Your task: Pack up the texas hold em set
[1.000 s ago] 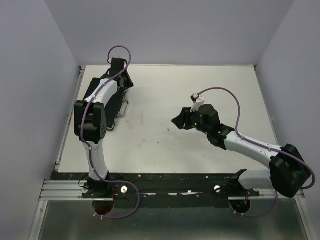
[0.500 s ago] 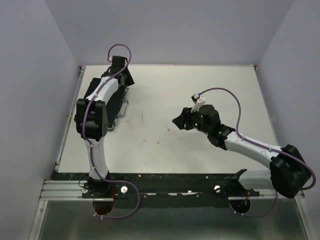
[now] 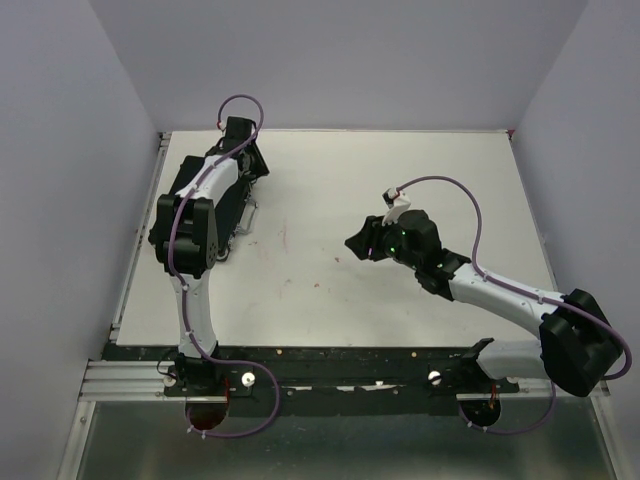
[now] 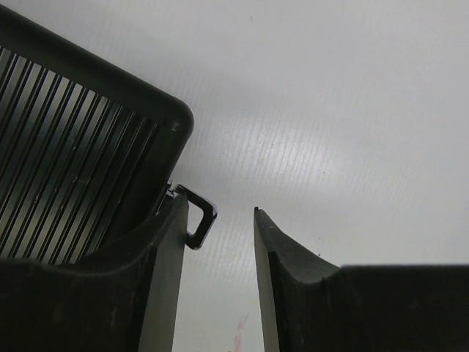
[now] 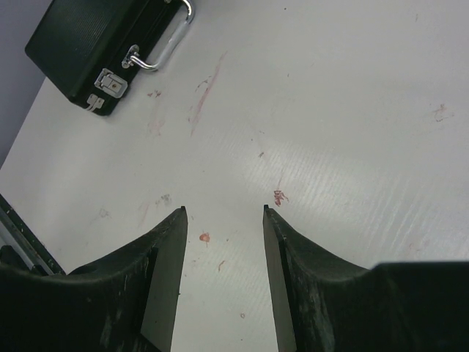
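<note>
White counter (image 3: pixel 400 180) carries a closed black case (image 5: pixel 80 44) at far left; left fingers (image 4: pixel 165 286) stand partly apart beside its corner, right fingers (image 5: pixel 163 286) half open, empty.

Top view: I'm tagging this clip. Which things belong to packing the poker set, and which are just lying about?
Job: closed black case, its silver handle, left gripper open at its edge.
Lying about: red stains on the table.
</note>
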